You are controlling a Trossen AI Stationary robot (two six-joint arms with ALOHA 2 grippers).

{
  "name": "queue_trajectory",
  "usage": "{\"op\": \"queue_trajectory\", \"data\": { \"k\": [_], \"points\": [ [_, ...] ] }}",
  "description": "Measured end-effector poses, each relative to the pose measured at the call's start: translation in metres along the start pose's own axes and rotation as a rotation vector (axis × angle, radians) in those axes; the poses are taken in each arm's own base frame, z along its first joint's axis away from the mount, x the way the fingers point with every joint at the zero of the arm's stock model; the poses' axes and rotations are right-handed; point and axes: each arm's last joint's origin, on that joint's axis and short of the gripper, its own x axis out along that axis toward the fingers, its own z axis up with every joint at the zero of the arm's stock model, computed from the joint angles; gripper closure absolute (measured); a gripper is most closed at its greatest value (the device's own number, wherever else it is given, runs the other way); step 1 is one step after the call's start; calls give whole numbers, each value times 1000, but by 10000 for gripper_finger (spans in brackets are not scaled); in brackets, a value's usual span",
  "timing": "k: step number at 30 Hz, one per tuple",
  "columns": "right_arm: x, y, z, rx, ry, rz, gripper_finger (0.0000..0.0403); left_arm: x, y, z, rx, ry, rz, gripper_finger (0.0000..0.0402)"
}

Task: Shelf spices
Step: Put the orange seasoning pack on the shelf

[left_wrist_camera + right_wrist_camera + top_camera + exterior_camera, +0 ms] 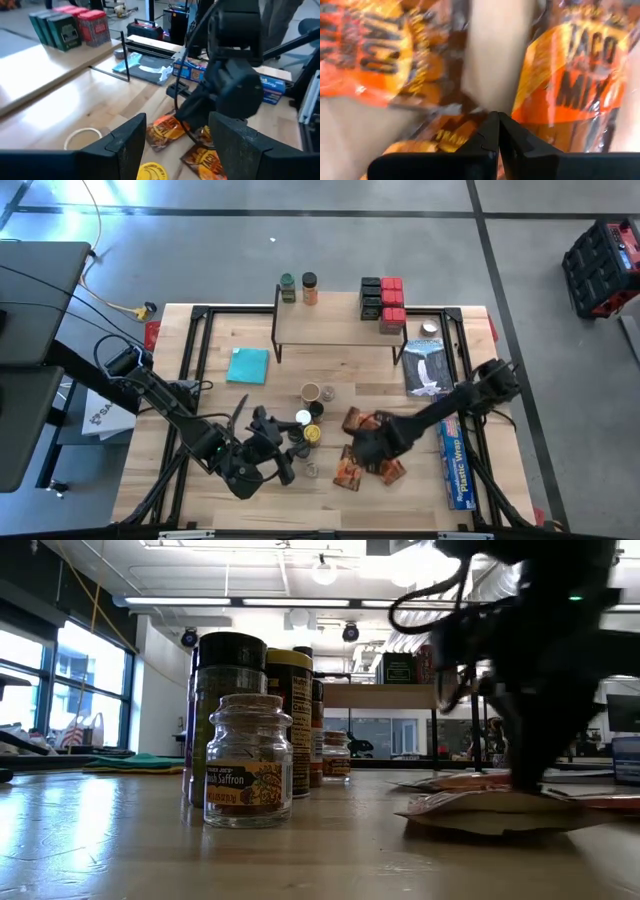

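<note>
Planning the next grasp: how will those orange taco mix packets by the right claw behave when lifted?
The taco mix packets look like thin glossy pouches, so probably floppy and somewhat slippery. They lie flat and overlapping, so a pinch may drag a neighbour along. The right claw is shut just above them.

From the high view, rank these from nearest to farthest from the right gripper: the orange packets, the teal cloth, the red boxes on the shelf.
Right gripper, shut, sits down among the packets.
1. Orange packets: right under and around it.
2. Teal cloth: toward the left arm's side, near the shelf.
3. Red boxes: far edge, on the shelf.
</note>
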Motion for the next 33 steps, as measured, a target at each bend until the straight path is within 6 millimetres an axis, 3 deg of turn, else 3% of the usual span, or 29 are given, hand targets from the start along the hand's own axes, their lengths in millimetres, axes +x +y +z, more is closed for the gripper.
{"op": "queue_trajectory", "data": {
  "k": [10,13,18,22,25,33],
  "points": [
    [-48,-19,5,-45,-139,53,403,1,1,1,21,-6,9,191],
    [-63,-13,-5,-16,-168,69,403,1,1,1,22,-6,9,191],
    [-71,-2,-43,87,-211,69,403,2,0,1,7,10,-10,191],
    [-55,-7,-72,308,-251,127,400,2,0,1,-29,13,-14,191],
    [-35,-16,-86,371,-286,185,380,3,1,1,-30,15,-15,191],
    [8,-43,-104,469,-377,188,271,4,0,0,-19,41,-45,191]
  ]
}}
